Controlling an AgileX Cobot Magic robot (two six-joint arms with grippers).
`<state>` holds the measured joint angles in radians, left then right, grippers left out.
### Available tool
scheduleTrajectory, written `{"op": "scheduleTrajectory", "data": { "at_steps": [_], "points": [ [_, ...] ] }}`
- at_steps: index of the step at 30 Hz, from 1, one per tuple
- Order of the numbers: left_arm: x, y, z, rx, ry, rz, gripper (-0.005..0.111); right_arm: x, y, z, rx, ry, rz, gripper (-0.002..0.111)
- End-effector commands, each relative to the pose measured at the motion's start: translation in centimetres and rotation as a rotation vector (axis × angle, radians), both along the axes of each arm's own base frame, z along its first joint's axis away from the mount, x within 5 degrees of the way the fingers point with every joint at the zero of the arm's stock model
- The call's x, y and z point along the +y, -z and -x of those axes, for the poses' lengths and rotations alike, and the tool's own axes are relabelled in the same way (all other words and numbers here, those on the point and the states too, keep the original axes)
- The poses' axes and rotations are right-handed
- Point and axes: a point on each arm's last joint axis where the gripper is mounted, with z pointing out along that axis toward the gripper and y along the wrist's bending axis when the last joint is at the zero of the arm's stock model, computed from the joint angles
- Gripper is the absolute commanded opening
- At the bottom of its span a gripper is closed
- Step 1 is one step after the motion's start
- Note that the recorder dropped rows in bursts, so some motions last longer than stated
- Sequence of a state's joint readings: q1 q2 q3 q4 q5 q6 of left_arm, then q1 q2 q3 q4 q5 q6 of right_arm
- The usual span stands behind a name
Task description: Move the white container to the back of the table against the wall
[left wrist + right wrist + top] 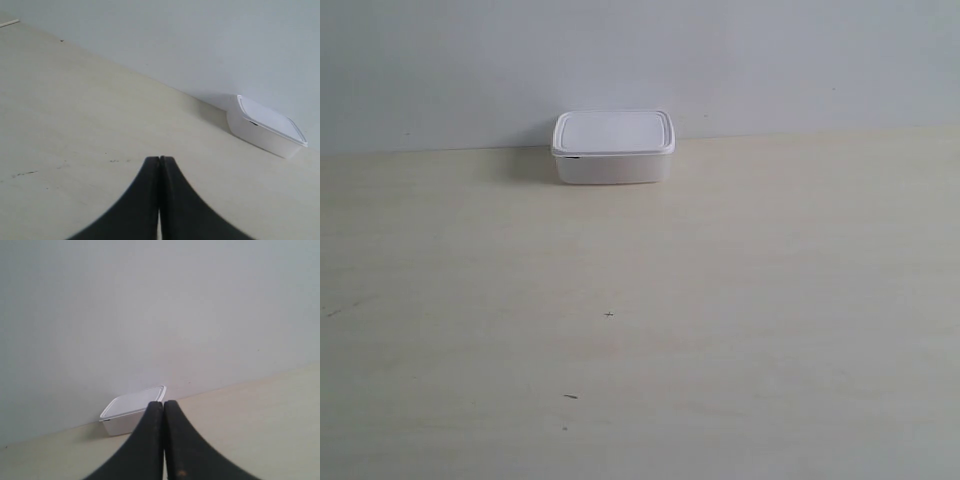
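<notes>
The white container stands at the back of the table, its rear side against the wall, lid on. In the left wrist view the white container lies far off beside the wall, well apart from my left gripper, which is shut on nothing. My right gripper is also shut and empty; the white container shows beyond its black fingers, partly hidden by them. Neither gripper appears in the exterior view.
A few tiny dark specks mark the pale tabletop. A thin pale strip lies at the table's far corner in the left wrist view. Bare wood-grain surface stretches in front of the container.
</notes>
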<state>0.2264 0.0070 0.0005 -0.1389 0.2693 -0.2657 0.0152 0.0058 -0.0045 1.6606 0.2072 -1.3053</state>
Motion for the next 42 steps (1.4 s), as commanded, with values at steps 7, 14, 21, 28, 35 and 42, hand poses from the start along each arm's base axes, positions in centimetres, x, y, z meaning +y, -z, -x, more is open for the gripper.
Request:
{"op": "scheduleTrajectory", "data": {
  "at_steps": [7, 14, 21, 28, 35, 42],
  "points": [
    [-0.03, -0.17, 0.02, -0.018, 0.006, -0.012, 0.000, -0.01, 0.12, 0.02, -0.001, 0.002, -0.001, 0.000],
    [-0.03, -0.17, 0.02, -0.018, 0.006, -0.012, 0.000, -0.01, 0.12, 0.02, -0.001, 0.002, -0.001, 0.000],
    [-0.04, -0.14, 0.03, -0.015, 0.008, -0.011, 0.000, 0.01, 0.17, 0.02, -0.005, 0.004, 0.041, 0.000],
    [-0.04, -0.12, 0.03, 0.005, 0.027, -0.108, 0.000, -0.02, 0.49, -0.01, -0.026, 0.029, 0.294, 0.000],
    [-0.20, 0.74, 0.20, 0.137, 0.096, -0.301, 0.000, -0.13, 0.67, -0.04, -0.027, 0.046, 0.398, 0.000],
    [-0.20, 0.73, 0.20, 0.138, 0.098, -0.312, 0.000, -0.26, 0.90, -0.08, -0.021, 0.060, 0.501, 0.000]
  ]
}}
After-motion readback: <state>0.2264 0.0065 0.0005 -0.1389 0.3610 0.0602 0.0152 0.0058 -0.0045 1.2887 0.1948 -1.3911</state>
